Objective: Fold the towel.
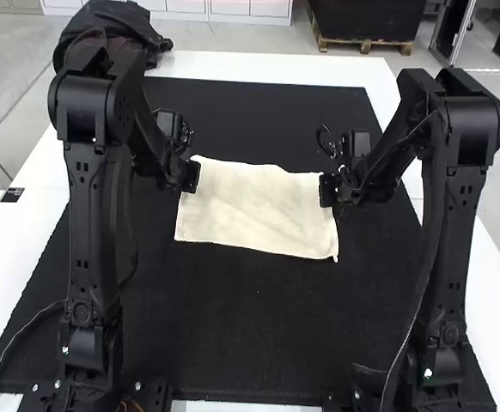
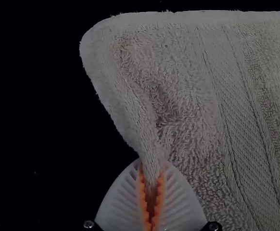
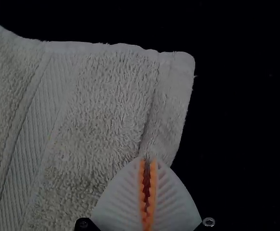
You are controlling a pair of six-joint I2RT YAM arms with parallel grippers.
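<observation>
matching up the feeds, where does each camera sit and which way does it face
High view: fixed above and behind the arms, facing forward and down at the towel on a black mat; both arms show.
Left wrist view: on the left arm's wrist, facing the towel's edge and a corner; its ribbed white fingers pinch the edge.
Right wrist view: on the right arm's wrist, facing the opposite side edge; its own ribbed fingers are closed there.
Shared: both wrist views show a woven band near their edge.
</observation>
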